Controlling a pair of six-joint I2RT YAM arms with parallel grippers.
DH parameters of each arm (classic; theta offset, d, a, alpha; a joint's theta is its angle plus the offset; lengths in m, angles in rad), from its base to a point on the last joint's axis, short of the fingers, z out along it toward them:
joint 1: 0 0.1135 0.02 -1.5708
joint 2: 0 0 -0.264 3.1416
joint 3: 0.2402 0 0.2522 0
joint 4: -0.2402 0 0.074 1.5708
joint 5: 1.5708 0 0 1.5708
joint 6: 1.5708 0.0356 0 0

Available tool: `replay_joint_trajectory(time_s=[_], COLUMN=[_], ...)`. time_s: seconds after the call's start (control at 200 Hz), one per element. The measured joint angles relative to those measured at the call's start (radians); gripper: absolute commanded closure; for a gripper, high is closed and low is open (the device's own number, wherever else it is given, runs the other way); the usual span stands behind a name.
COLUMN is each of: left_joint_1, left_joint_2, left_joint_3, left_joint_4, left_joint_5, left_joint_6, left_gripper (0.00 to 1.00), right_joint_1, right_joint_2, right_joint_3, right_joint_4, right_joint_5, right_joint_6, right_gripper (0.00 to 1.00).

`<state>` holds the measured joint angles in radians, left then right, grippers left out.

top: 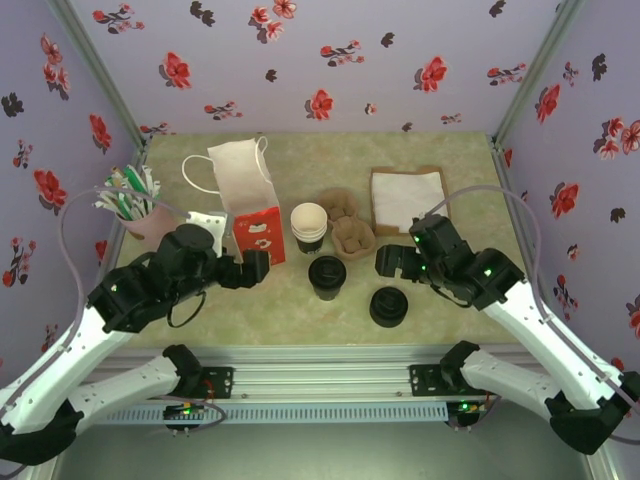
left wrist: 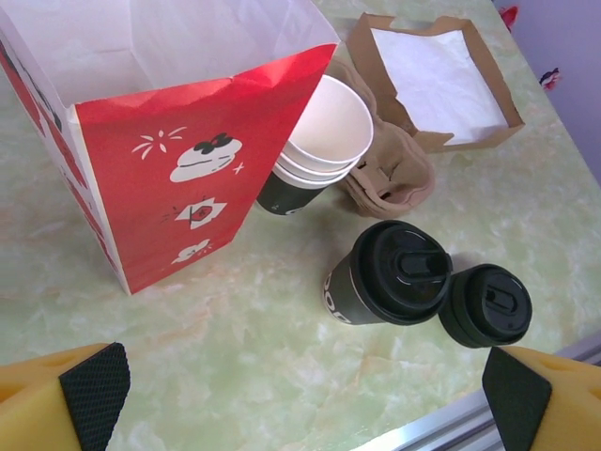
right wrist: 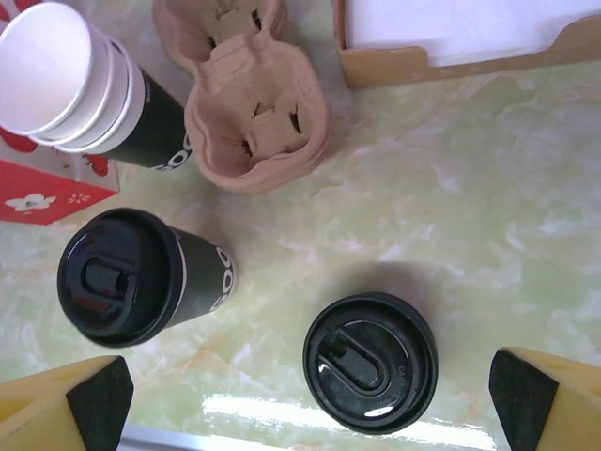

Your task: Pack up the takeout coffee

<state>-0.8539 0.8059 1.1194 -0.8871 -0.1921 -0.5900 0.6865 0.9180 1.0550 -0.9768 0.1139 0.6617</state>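
Observation:
The takeout coffee (top: pixel 327 275) is a small cup with a round black lid, standing upright mid-table; its visible wall is dark with white lettering. In the left wrist view the coffee (left wrist: pixel 390 274) stands ahead and to the right. In the right wrist view the coffee (right wrist: pixel 122 277) is at the left. My left gripper (top: pixel 255 268) hovers left of it, open and empty (left wrist: pixel 305 404). To the cup's right, my right gripper (top: pixel 388 262) is open too (right wrist: pixel 310 404), over a loose stack of black lids (right wrist: pixel 371 362). A red and white paper bag (top: pixel 250 205) stands open behind the left gripper.
A stack of lidless cups (top: pixel 309 225) and a brown pulp cup carrier (top: pixel 348 228) sit behind the coffee. A brown tray of white napkins (top: pixel 408 198) lies at the back right. A pink cup of straws (top: pixel 135 208) stands at the left. The lid stack (top: pixel 389 306) is near the front rail.

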Motion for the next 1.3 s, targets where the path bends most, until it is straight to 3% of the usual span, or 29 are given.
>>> replay_joint_trajectory(time_s=[0.24,0.555,0.8,0.845,0.915,0.955,1.12,1.3], left_joint_1=[0.048,0.198,0.273,0.296,0.329,0.343,0.362,0.415], left_joint_2=[0.031,0.193,0.418,0.454,0.507,0.541,0.620,0.622], left_joint_3=[0.103,0.407,0.662,0.688,0.728,0.752,0.758,0.677], left_joint_4=[-0.071,-0.213,-0.307,-0.320,-0.343,-0.356,-0.390,-0.386], left_joint_5=[-0.046,-0.106,-0.122,-0.120,-0.105,-0.095,-0.066,-0.026], left_joint_6=[0.038,0.153,0.229,0.236,0.237,0.228,0.203,0.174], left_gripper=[0.02,0.18,0.43,0.53,0.79,0.85,0.84,0.68], right_joint_1=[-0.024,-0.039,-0.039,-0.039,-0.039,-0.040,-0.041,-0.041], right_joint_2=[0.006,0.035,0.048,0.044,0.038,0.035,0.032,0.032], right_joint_3=[0.037,0.037,0.032,0.023,0.011,0.006,-0.007,-0.016], right_joint_4=[-0.002,-0.002,0.021,0.030,0.038,0.038,0.046,0.059], right_joint_5=[0.042,0.096,0.092,0.088,0.078,0.072,0.052,0.033], right_joint_6=[-0.001,-0.004,-0.022,-0.025,-0.027,-0.027,-0.026,-0.026], right_gripper=[0.01,0.01,0.01,0.01,0.01,0.01,0.01,0.01])
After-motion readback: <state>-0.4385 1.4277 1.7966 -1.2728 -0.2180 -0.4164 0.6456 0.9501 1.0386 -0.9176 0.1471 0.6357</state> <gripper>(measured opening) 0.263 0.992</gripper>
